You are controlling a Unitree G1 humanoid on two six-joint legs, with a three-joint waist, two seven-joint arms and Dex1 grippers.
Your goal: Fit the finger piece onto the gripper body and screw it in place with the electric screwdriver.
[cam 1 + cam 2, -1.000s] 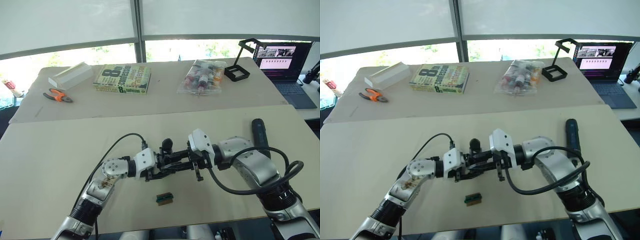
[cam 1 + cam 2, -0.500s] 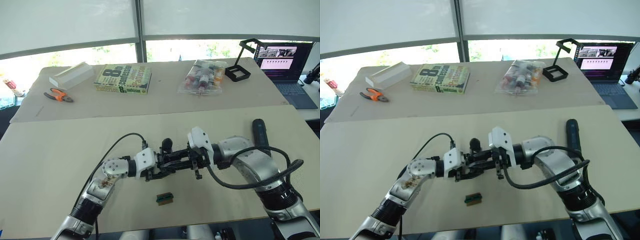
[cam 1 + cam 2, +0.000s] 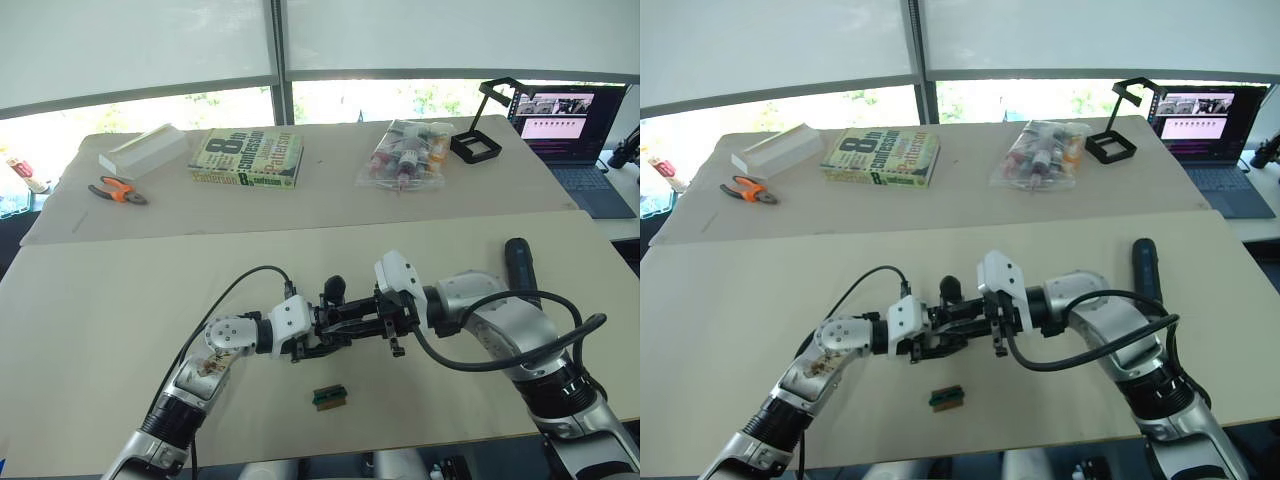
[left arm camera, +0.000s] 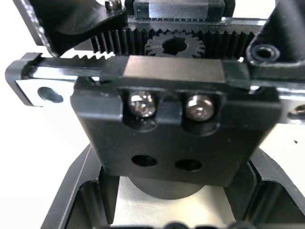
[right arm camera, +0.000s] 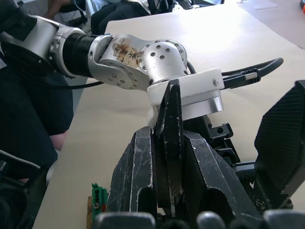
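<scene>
1. Over the near table [image 3: 100, 330], the two grippers meet tip to tip: the left gripper [image 3: 318, 335] clamps the gripper body [image 4: 171, 138] between its fingers, and the body's rack, gear and two screw heads show close up in the left wrist view.
2. The right gripper [image 3: 385, 322] pinches the finger piece [image 5: 170, 143], a thin black wedge standing upright between its closed fingers [image 5: 138, 176], its tip pointing at the left wrist.
3. The piece sits right at the body, but whether the two touch or are seated together cannot be told; the black parts merge in the head views.
4. The electric screwdriver [image 3: 520, 262] lies on the table behind the right forearm, well apart from both grippers; its lower end is hidden by the arm and its bit cannot be made out.
5. A small green-and-brown block [image 3: 329, 397] lies on the table just in front of the grippers, touching neither.
6. On the far table sit a book [image 3: 247, 157], orange-handled pliers [image 3: 117, 190], a white box [image 3: 142, 149], a clear bag of bottles [image 3: 405, 152] and a black stand [image 3: 480, 125]; a laptop [image 3: 570, 125] stands open at the right.
7. Nothing lies between the grippers and the screwdriver except the right arm itself.
</scene>
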